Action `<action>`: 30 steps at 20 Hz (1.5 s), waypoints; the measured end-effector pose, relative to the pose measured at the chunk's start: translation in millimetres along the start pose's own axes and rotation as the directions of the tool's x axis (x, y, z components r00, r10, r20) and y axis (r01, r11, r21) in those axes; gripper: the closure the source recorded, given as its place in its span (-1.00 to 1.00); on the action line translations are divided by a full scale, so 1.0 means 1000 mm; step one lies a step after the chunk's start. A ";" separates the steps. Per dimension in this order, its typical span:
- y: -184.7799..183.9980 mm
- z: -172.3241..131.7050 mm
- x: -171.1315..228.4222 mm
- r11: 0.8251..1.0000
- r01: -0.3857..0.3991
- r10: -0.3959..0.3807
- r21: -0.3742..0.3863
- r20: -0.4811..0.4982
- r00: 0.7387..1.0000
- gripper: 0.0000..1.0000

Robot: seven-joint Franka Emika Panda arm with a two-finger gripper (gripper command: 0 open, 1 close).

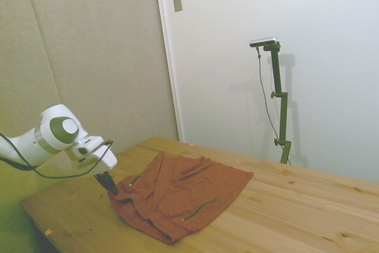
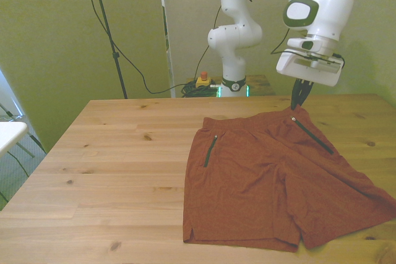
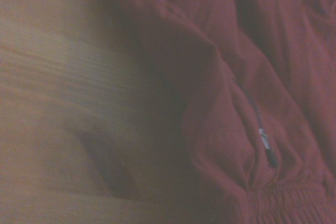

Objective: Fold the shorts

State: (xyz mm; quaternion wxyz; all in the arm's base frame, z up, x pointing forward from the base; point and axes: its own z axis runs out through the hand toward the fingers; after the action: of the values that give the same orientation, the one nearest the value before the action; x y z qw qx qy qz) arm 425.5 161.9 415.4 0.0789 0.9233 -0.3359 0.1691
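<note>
Rust-red wrinkled fabric shorts (image 2: 272, 183) lie spread flat on the light wooden table (image 2: 111, 153), two dark pocket slits showing | white arm's two-finger gripper (image 2: 298, 100) at the shorts' waistband edge, dark fingers drawn together, pinching the waistband cloth.

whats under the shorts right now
Only the wooden table shows around the shorts, which lie spread flat on it. Anything beneath the fabric is covered, though no bulge suggests something there.
</note>
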 end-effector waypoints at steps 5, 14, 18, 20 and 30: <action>0.055 -0.028 0.071 0.987 -0.126 0.114 0.101 0.120 0.986 1.00; 0.217 0.035 0.177 0.926 -0.375 0.353 0.040 0.258 0.899 1.00; 0.263 0.102 0.195 0.895 -0.447 0.413 0.013 0.356 0.838 -1.00; 0.274 0.125 0.203 0.888 -0.461 0.426 -0.003 0.384 0.819 -1.00; 0.279 0.150 0.216 0.888 -0.459 0.426 -0.016 0.398 0.812 -1.00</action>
State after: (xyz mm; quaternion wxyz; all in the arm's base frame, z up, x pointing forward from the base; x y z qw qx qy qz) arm 438.8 -217.6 363.9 -0.0688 0.8368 -0.5431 0.0088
